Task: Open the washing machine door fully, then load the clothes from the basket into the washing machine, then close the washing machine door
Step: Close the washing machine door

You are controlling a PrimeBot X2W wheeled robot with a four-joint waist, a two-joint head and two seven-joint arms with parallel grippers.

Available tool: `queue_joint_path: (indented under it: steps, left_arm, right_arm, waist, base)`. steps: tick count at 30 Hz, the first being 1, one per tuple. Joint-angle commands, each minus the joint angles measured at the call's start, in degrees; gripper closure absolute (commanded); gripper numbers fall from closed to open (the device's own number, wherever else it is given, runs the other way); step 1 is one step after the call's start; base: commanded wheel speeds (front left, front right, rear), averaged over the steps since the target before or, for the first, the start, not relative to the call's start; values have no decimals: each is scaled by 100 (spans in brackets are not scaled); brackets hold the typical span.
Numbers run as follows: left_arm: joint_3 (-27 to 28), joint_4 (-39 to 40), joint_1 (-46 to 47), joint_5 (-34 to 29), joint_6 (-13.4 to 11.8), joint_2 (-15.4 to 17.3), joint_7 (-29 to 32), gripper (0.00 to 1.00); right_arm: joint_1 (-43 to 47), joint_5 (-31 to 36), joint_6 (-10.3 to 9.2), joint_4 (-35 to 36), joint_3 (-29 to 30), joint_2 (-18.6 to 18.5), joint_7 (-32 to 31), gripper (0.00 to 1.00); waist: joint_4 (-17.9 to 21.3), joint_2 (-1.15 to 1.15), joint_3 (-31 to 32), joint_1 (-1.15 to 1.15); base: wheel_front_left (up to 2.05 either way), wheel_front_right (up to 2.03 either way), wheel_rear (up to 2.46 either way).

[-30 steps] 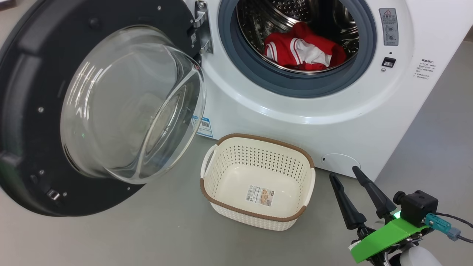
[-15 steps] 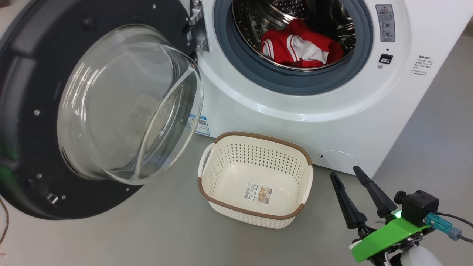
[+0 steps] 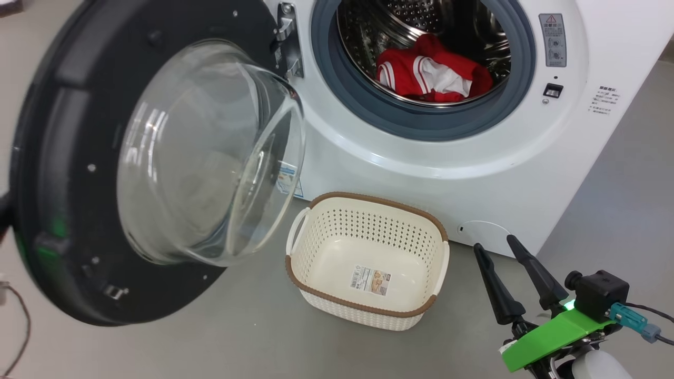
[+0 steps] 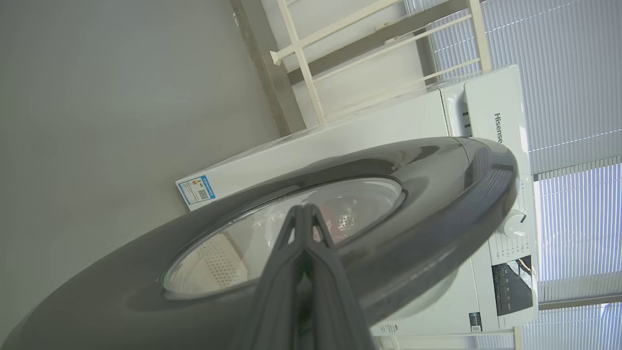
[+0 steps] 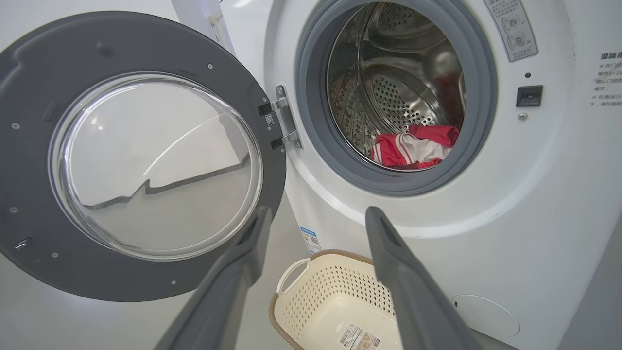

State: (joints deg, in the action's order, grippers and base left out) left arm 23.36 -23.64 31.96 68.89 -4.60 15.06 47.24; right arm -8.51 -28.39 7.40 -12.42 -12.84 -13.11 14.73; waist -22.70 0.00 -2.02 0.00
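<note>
— Where are the clothes lying?
— Inside the washing machine; the basket is standing just before it, the washing machine door hanging open.
— My grippers?
— Your left gripper is pointing at that door, fingers pressed together; your right gripper is hovering near the basket, spread wide.

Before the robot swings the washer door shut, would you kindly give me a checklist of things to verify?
1. Cream perforated plastic basket emptied: ok.
2. Red-and-white striped clothes inside the steel drum, off the grey rubber gasket: ok.
3. Round glossy black door clears the basket on its swing: cannot tell.
4. Left gripper shut, at the door's outer face: ok.
5. Right gripper open, away from the white washing machine opening: ok.
</note>
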Motion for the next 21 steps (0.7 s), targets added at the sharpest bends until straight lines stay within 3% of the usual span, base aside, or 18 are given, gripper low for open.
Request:
queue_joint_path:
  steps: [1,21]
  left_arm:
    - [-21,315,-76,93,-56,76,196,100]
    - [-521,2343,-961,264,-641,-623,892,100]
  right_arm:
    - [-22,-3,9,118,-103,-15,27,0]
    - [-32,-24,9,113,-111,1,27,0]
  waist:
    - [-28,0,28,0]
    - [-4,0,22,0]
  base:
    - [0,0,0]
    - [0,0,0]
